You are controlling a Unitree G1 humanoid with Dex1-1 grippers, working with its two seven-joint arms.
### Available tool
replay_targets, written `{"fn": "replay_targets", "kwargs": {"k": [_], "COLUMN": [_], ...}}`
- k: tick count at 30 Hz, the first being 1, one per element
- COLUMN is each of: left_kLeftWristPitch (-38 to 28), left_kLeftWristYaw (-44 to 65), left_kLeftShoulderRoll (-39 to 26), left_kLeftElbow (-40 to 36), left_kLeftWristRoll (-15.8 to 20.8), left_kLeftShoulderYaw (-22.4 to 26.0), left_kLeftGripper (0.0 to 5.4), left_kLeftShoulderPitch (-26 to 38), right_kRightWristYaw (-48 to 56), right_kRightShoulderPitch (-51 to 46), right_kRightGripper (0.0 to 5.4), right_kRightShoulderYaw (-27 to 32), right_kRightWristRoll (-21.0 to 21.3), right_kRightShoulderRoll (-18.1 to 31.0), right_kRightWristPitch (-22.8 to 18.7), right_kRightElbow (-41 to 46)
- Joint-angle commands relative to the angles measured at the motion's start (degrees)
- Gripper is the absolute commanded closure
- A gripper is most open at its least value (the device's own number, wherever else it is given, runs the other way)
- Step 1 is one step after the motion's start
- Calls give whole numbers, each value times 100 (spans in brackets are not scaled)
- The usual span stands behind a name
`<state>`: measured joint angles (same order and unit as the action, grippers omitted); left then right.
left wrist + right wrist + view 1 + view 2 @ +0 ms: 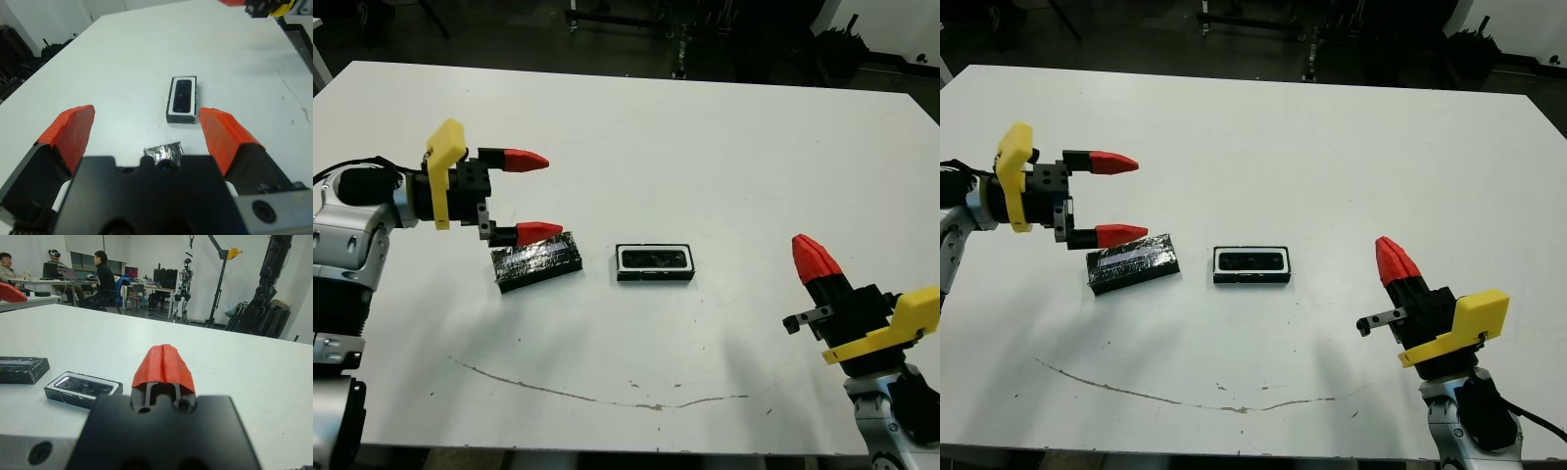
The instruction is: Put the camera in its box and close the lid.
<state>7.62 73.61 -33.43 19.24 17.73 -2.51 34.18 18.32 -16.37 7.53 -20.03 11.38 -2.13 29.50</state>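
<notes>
**Black camera sits in its box, lid lies apart**

Red-tipped fingers of your right gripper (1393, 262) are nearest you, at about 4 o'clock on the table (636, 147); they are pressed together into one wedge and grasp nothing. The right wrist view shows the two tips meeting with no gap between them.

Nearer the table's middle, the box (654, 262) lies flat with its long side across your view. Your camera (182, 95) is inside it, a dark bar framed by the white lining. The box top is uncovered.

At 9 o'clock from the box, close by but not touching, you have the lid (537, 260), a glossy black slab with pale streaks, turned slightly askew.

Your left gripper (529, 196) is at the lid's far left corner, fingers spread wide, one tip (537, 232) well above the slab's edge, the other (525, 161) farther back. The lower tip does not touch the lid.

At 10 to 11 o'clock, beyond the table, people sit at desks in the right wrist view.
</notes>
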Motion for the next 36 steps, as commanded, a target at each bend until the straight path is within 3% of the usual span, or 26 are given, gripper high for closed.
{"fn": "replay_targets", "kwargs": {"k": [1, 12, 36], "left_kLeftWristPitch": [-30, -632, -700], "left_kLeftWristYaw": [-119, -15, -244], "left_kLeftShoulderRoll": [68, 249, 211], "left_kLeftElbow": [77, 663, 880], "left_kLeftWristRoll": [-57, -130, -541], "left_kLeftShoulderYaw": [-26, -103, -312], "left_kLeftGripper": [0, 0, 0], "left_kLeftShoulderPitch": [-199, -427, -548], "right_kRightWristYaw": [-19, -14, 16], "right_kRightShoulderPitch": [-28, -52, -91], "right_kRightGripper": [540, 540, 540], "right_kRightShoulderYaw": [7, 2, -2], "right_kRightWristRoll": [-31, -61, -84], "right_kRightShoulderRoll": [30, 27, 1], "right_kRightWristPitch": [-99, -78, 1], "right_kRightElbow": [3, -1, -49]}}
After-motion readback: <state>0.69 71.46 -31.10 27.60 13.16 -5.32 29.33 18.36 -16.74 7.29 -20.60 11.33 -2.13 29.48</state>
